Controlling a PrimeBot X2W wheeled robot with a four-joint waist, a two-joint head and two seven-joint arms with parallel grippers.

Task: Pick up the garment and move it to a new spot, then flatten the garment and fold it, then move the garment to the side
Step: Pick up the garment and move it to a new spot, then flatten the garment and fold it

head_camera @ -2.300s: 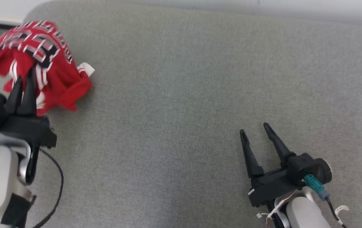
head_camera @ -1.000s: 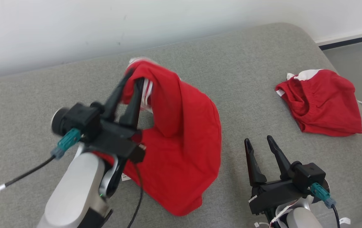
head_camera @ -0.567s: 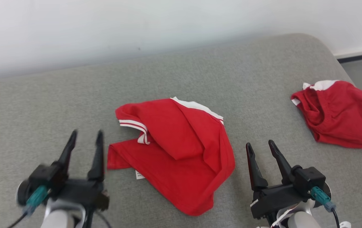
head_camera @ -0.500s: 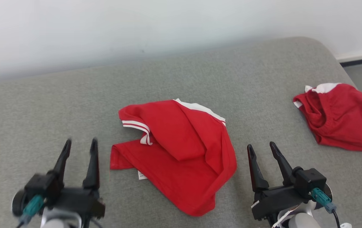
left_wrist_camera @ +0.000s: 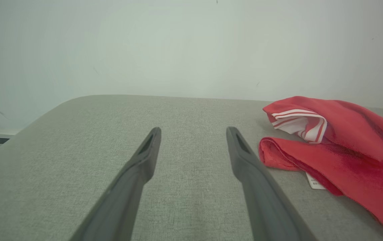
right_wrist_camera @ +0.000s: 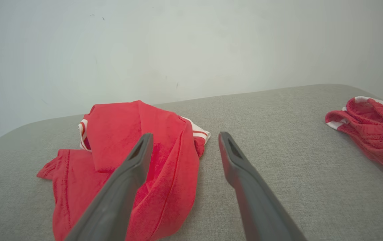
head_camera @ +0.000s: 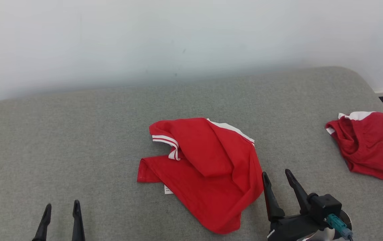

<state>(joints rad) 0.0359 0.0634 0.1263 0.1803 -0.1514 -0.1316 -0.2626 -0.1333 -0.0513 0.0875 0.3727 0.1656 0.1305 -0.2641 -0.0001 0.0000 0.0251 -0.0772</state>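
Crumpled garment on grey cushion

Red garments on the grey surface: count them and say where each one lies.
2. The jersey lies crumpled in the middle of the grey cushion, just left of the right gripper. The darker red garment lies at the cushion's right edge. Their folds may hide more.

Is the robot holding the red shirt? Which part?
Nothing is held. The left tool and right tool are both open, and the red jersey lies on the grey cushion.

Grey fabric cushion, crumpled red jersey mid-surface, darker red garment far right.
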